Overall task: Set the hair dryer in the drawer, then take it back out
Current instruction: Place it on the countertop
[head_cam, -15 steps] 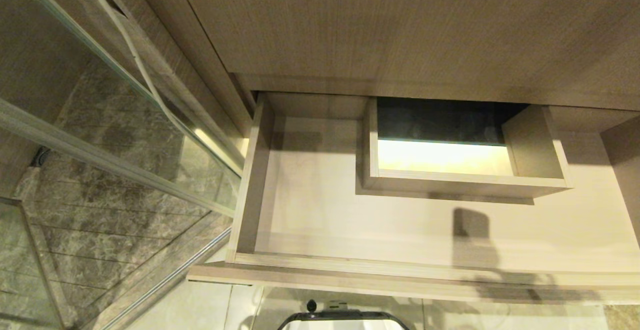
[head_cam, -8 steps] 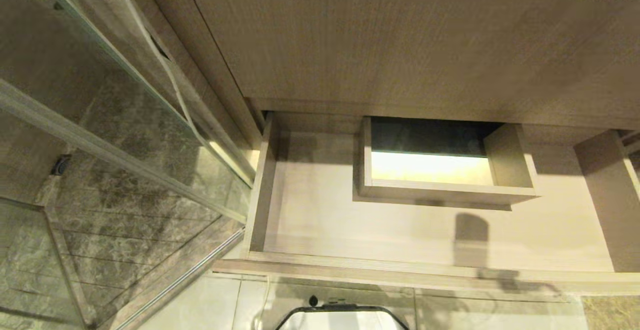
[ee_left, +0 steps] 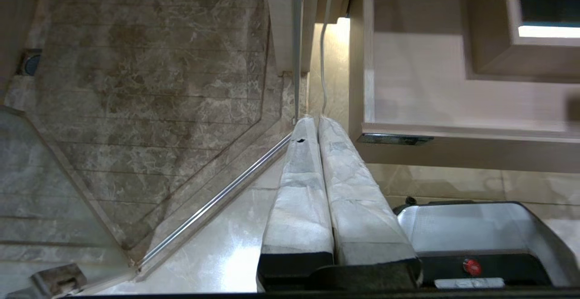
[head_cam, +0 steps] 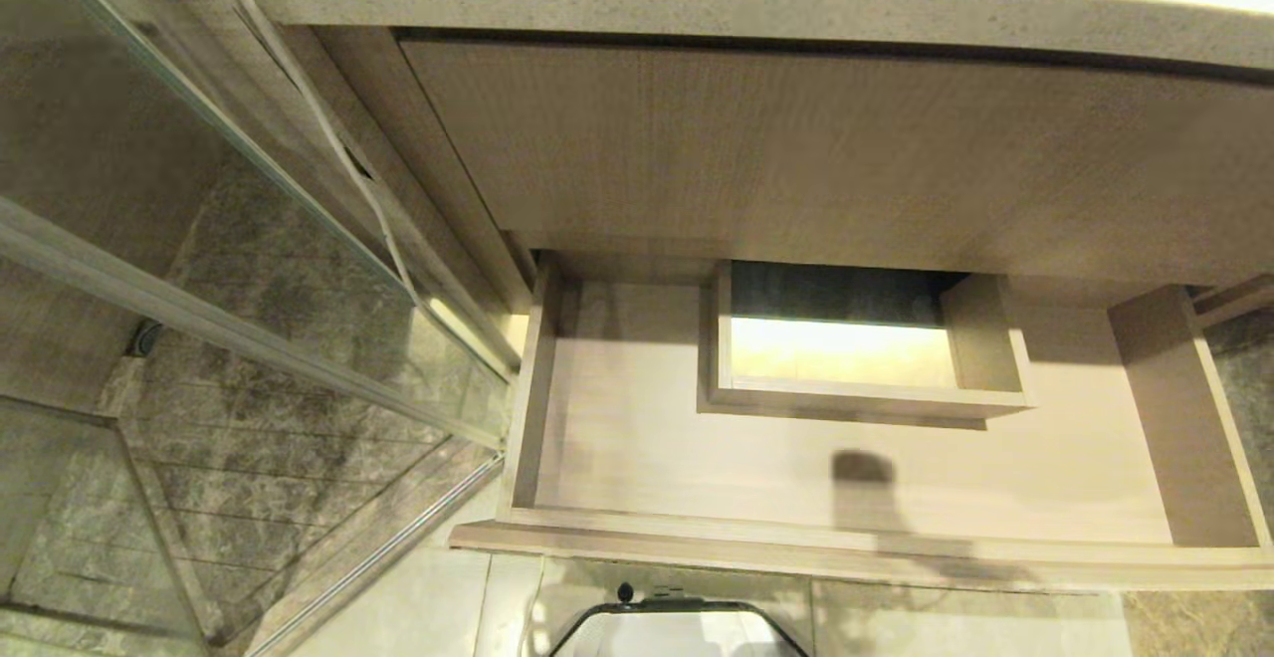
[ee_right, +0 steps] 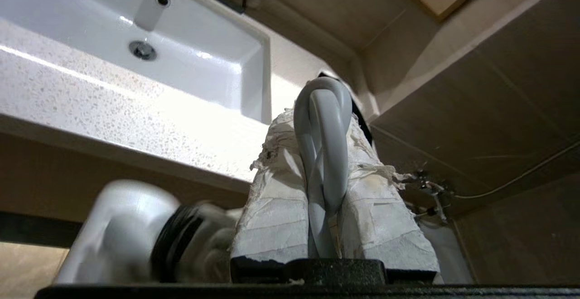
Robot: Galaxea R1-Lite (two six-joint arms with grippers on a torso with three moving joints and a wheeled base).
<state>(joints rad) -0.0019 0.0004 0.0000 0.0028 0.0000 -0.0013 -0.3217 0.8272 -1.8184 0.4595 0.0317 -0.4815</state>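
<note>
In the head view, the drawer [head_cam: 697,468] stands pulled out in the lower middle of the frame. Its pale wood-grain floor is bare, with only a dark shadow on it right of the middle. At the middle back of the drawer there is a boxed cut-out [head_cam: 861,403], and yellow light shines through its opening. Above the drawer a taller wood-grain panel [head_cam: 796,139] fills the middle of the frame, and the speckled edge of the worktop [head_cam: 756,5] runs along the top. On the left side of the frame a glass shower door [head_cam: 199,269] stands over a grey marble floor [head_cam: 249,458].

Neither arm shows in the head view. In the left wrist view, the left gripper [ee_left: 312,122] hangs over the pale floor tiles, just beside the front left corner of the drawer, and its two taped fingers [ee_left: 299,190] lie pressed together with nothing between them.

In the right wrist view, the right gripper [ee_right: 322,108] is clamped on the bundled grey-white cord [ee_right: 322,154] of the hair dryer [ee_right: 131,231]. The white body of the dryer, with its dark ring, hangs blurred at the lower left of that frame, so the dryer is outside the drawer. Behind it the worktop and a white sink [ee_right: 136,36] with its drain fill the upper left.
</note>
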